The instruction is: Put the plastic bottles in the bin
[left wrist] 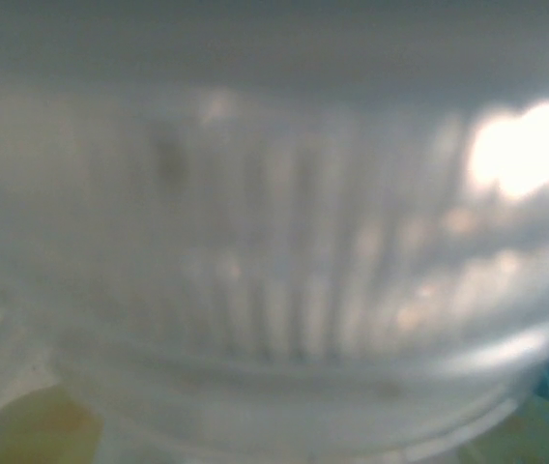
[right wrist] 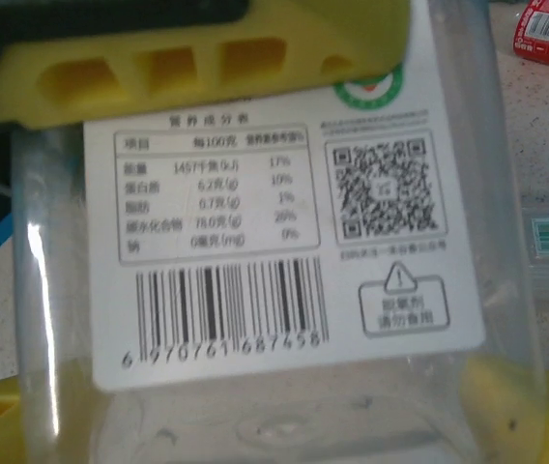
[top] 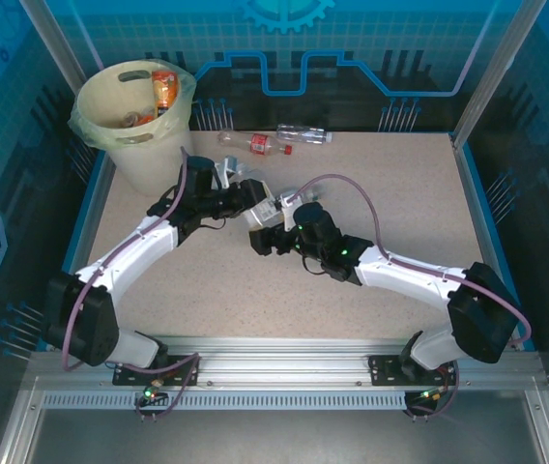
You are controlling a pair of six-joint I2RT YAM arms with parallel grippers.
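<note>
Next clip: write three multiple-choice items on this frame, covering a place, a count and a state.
1. The cream round plastic bin stands: A far left; B far right; C near centre.
2. Loose clear plastic bottles by the far edge: A none; B two; C five.
3. The red-labelled clear bottle is: A upright; B on its side; C in the bin.
Key: A, it sits at the far left; B, the red-labelled one and its clear neighbour; B, it lies flat.
</note>
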